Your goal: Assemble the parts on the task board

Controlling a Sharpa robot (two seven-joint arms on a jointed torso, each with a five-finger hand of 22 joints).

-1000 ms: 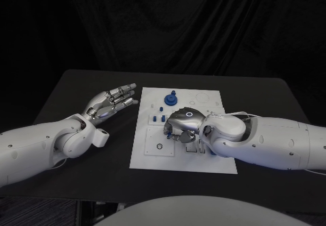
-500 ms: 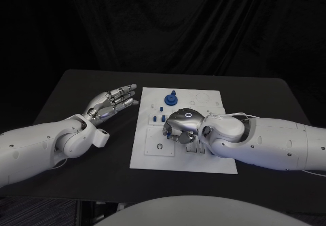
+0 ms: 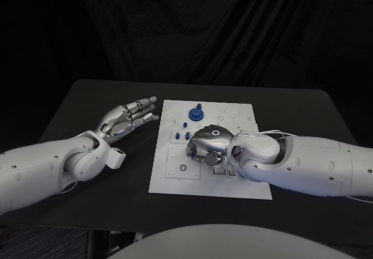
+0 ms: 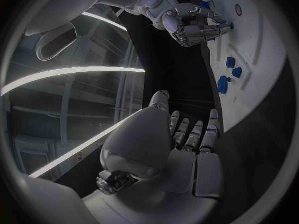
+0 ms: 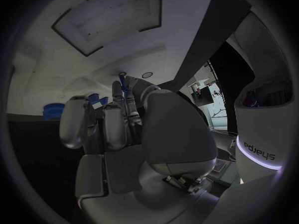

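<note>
The white task board (image 3: 247, 186) lies in the middle of the black table. My right hand (image 3: 206, 147) hovers over its middle with fingers curled down, pinching a small blue part (image 4: 229, 26) at the fingertips, low against the board; the same small blue part (image 5: 124, 83) shows in the right wrist view. A round blue part with a peg (image 3: 196, 114) stands at the board's far side. A few small blue parts (image 3: 182, 135) sit just left of my right hand. My left hand (image 3: 129, 115) hangs open, palm sideways, off the board's left edge, holding nothing.
Bare black table (image 3: 93, 102) surrounds the board. The board's near left corner (image 3: 167, 181) and far right corner (image 3: 237, 113) carry only empty recesses. My right forearm (image 3: 311, 164) lies across the board's right side.
My right hand has stayed put over the board's middle, still pinching the part. The left hand has stayed put.
</note>
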